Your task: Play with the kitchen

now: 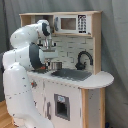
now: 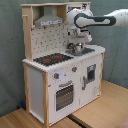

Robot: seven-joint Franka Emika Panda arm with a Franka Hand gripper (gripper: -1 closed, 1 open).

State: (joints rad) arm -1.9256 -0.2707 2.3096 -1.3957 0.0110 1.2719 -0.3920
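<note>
Second exterior view: gripper (image 2: 76,42) holds a small metal pot (image 2: 76,48) above the kitchen (image 2: 65,75) counter, directly below the fingers; finger spread cannot be told. Grasping appears done; a controlled descent is judged next.

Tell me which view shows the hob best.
The second exterior view: the hob lies in the open, red rings plain, on the counter left of the gripper. In the first exterior view the arm stands in front of that end of the kitchen, hiding the hob.
</note>
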